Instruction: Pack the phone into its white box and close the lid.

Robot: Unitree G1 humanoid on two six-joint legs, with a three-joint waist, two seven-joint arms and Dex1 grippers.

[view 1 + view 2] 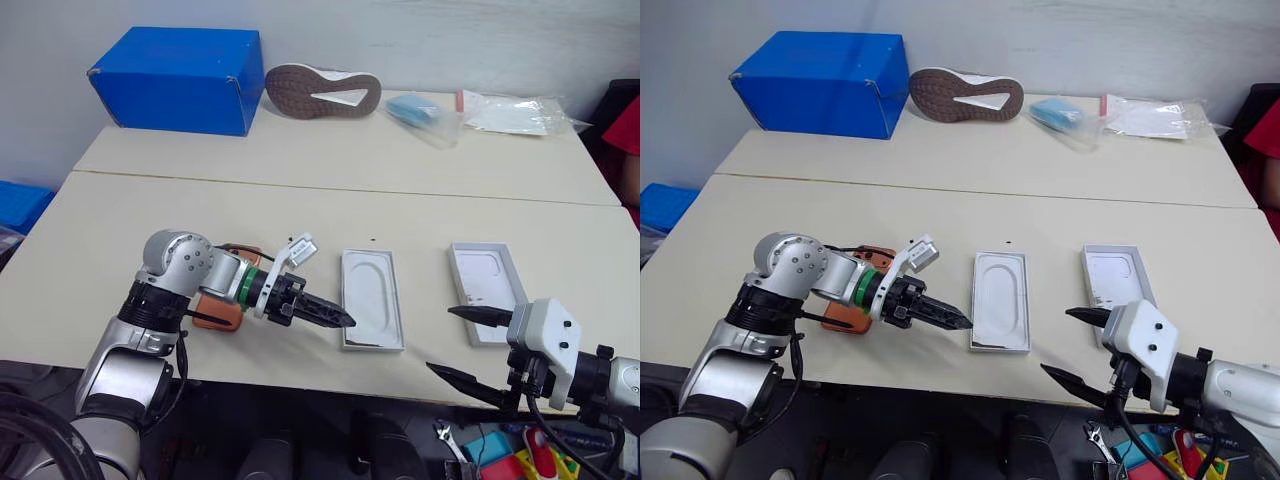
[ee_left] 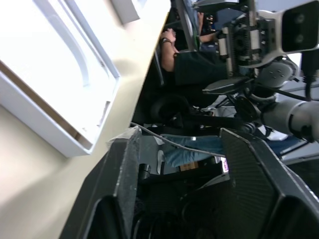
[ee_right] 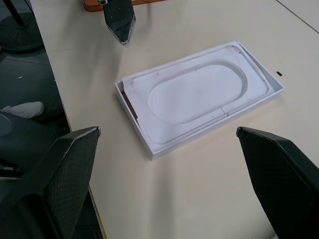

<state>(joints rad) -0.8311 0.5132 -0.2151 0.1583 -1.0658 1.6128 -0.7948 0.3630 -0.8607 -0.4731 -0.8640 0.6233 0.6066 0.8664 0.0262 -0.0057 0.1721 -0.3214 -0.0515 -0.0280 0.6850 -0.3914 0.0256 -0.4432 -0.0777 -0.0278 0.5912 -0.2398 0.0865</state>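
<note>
The orange phone lies flat near the table's front left, mostly hidden under my left wrist. My left gripper points right, past the phone, its tips just short of the white box. In the left wrist view its fingers stand apart with nothing between them. The white box holds a white moulded insert with a rounded recess, seated slightly askew. To its right lies the lid, plain white with a faint phone outline. My right gripper hovers open at the front edge, between box and lid.
At the back stand a big blue box, a shoe on its side and plastic bags. A seam splits the two tabletops. Coloured tools lie below the front right edge. A red sleeve shows at far right.
</note>
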